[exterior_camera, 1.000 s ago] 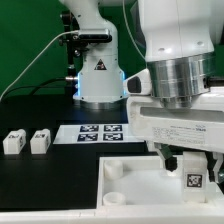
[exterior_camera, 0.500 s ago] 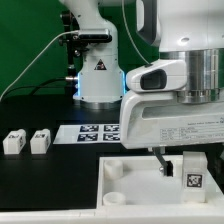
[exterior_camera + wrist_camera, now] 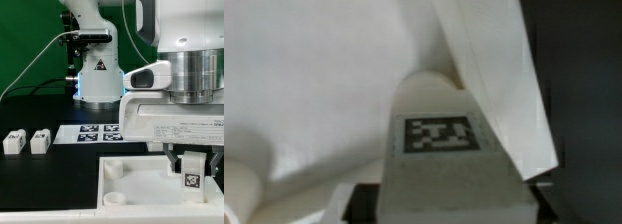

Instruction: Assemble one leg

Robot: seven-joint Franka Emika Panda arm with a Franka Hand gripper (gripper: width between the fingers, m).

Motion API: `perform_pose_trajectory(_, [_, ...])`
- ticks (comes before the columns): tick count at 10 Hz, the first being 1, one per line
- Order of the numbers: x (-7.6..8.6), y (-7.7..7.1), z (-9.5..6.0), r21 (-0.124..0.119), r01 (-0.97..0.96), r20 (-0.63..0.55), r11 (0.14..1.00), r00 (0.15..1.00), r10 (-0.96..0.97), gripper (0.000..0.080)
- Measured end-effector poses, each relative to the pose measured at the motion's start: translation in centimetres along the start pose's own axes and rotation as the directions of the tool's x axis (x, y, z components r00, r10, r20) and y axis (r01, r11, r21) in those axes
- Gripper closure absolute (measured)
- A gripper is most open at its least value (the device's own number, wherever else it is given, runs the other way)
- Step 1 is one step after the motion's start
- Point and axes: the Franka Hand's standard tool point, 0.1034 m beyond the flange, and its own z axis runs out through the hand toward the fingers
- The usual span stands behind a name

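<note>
My gripper (image 3: 190,166) is shut on a leg (image 3: 191,180), a small white post with a black-and-white tag on its face. It holds the leg upright over the right part of the large white tray (image 3: 135,180), low at or near the tray's surface. In the wrist view the leg (image 3: 446,150) fills the middle, its tag facing the camera, with the tray (image 3: 313,90) behind it. Dark finger pads (image 3: 374,200) press both sides of the leg's near end. Two more legs (image 3: 14,143) (image 3: 39,142) lie on the black table at the exterior view's left.
The marker board (image 3: 95,132) lies flat on the table behind the tray. The arm's white base (image 3: 98,75) stands at the back centre. The tray has round corner sockets (image 3: 113,170) at its left side. A cable runs at the back left.
The wrist has turned and shifted slightly to the exterior view's right. The gripper has closed on the leg, at about the same height over the tray.
</note>
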Motion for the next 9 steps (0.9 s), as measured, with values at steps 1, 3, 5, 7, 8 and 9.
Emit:
perform_pose_trajectory(1, [0.06,0.1,-0.02,-0.002,-0.122,0.002,0.993,0.993,0.122,0.0508])
perform_pose_trajectory(3, [-0.26,0.23,-0.03,-0.023,-0.55,0.003,0.835,0.835,0.55,0.0506])
perform_pose_trajectory(5, [-0.38,0.3,0.02,-0.022,-0.814,0.015,0.581,0.581,0.814,0.0506])
perform_pose_trajectory(7, [-0.53,0.22,0.06,-0.021,-0.965,0.022,0.262,0.262,0.965,0.0506])
perform_pose_trajectory(8, [-0.44,0.38,0.05,-0.02,-0.986,0.013,0.168,0.167,0.986,0.0506])
perform_pose_trajectory(9, [-0.43,0.48,0.03,-0.016,-0.987,0.007,0.157,0.157,0.988,0.0505])
